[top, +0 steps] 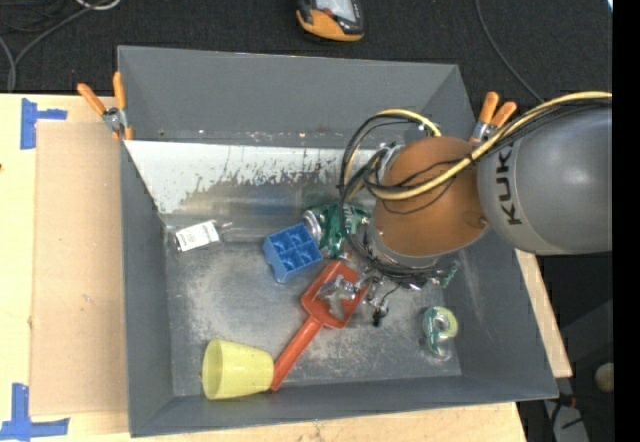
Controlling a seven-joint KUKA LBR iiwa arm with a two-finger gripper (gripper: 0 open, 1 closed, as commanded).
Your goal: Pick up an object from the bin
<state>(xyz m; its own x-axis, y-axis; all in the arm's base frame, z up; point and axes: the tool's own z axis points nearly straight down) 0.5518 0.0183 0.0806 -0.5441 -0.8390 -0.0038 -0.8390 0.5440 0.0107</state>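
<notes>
The gripper [365, 298] is seen low over the scoop end of a red-orange toy shovel [312, 320], which lies at mid-floor of the grey bin [290, 95], its handle running down-left toward a yellow cup [238, 369]; whether the gripper is open or closed cannot be told. The shovel is judged light, stiff and smooth plastic, hardly fragile; it would best be taken across the narrow neck where handle meets scoop; a blue studded block [292, 251] lies just beside it and could be nudged.
</notes>
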